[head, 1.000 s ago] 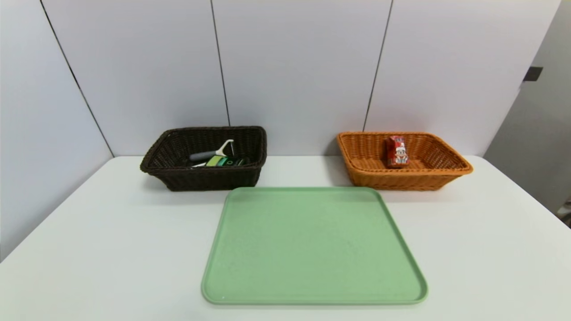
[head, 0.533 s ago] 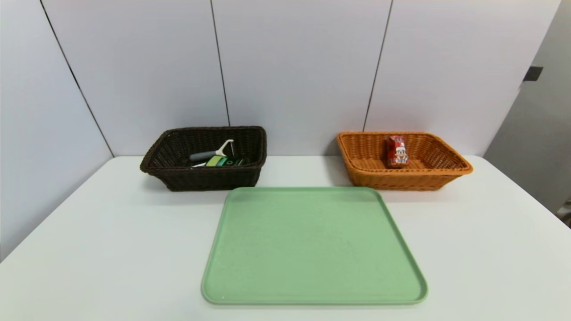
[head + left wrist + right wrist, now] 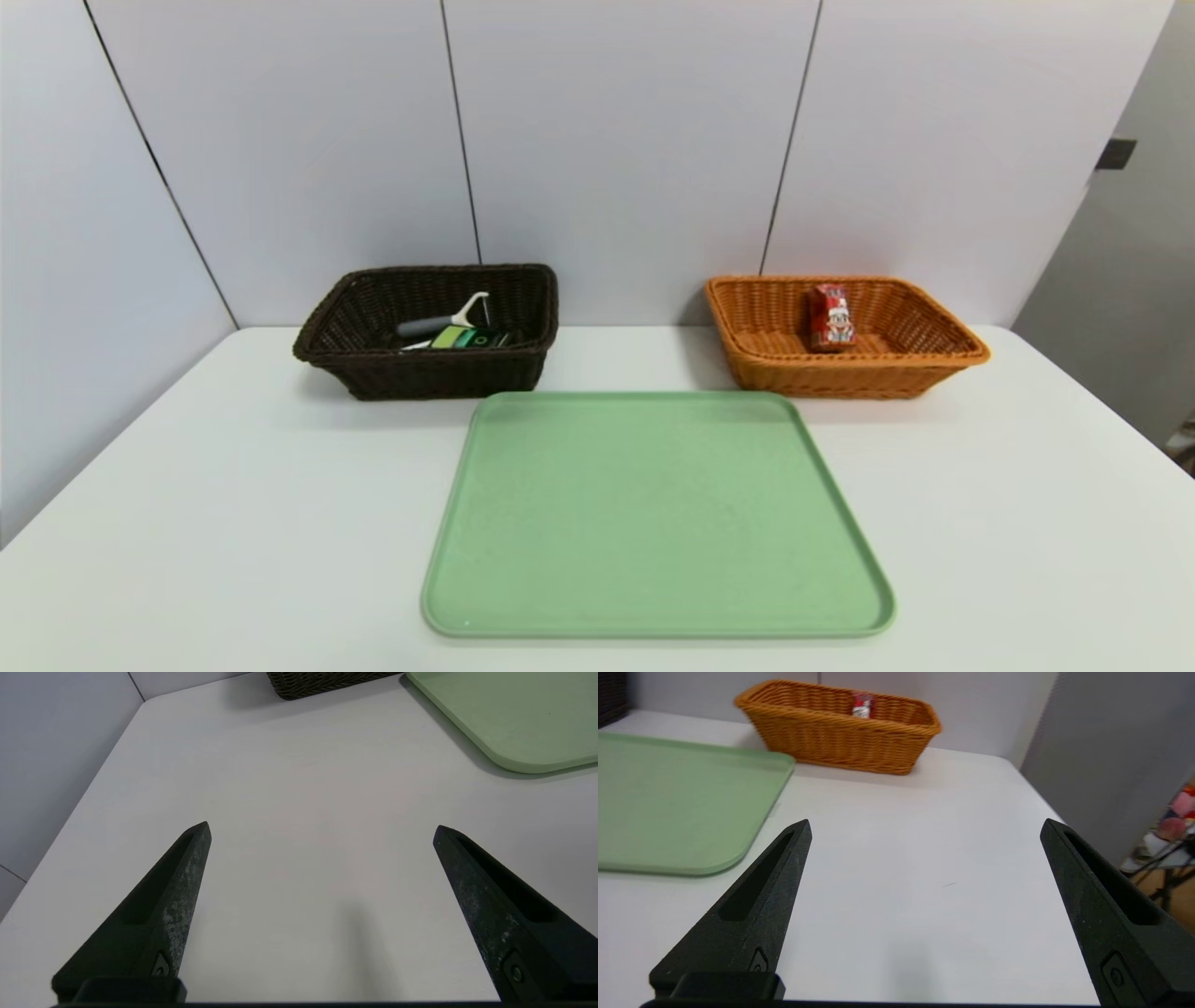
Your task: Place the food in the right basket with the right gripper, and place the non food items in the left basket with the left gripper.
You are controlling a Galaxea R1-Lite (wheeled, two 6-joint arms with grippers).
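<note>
From where I stand the sorting looks finished: nothing is left out on the tabletop or on the green tray in the middle, which lies bare between and in front of the two baskets

On the left, the dark brown basket sits against the back wall and holds all the non-food things: the white peeler with its grey handle lies on top, the black pump bottle with the green label lies beneath it, and just a sliver of the white pen shows beside them

On the right, well apart from it, the orange basket holds the small red drink carton, standing upright against the far wall of the basket

Neither arm shows from the head. The left tool hangs over bare tabletop near the tray's near left corner, its fingers spread wide with nothing between them. The right tool hangs over bare tabletop to the right of the tray, likewise spread wide and holding nothing. I judge no step remains
</note>
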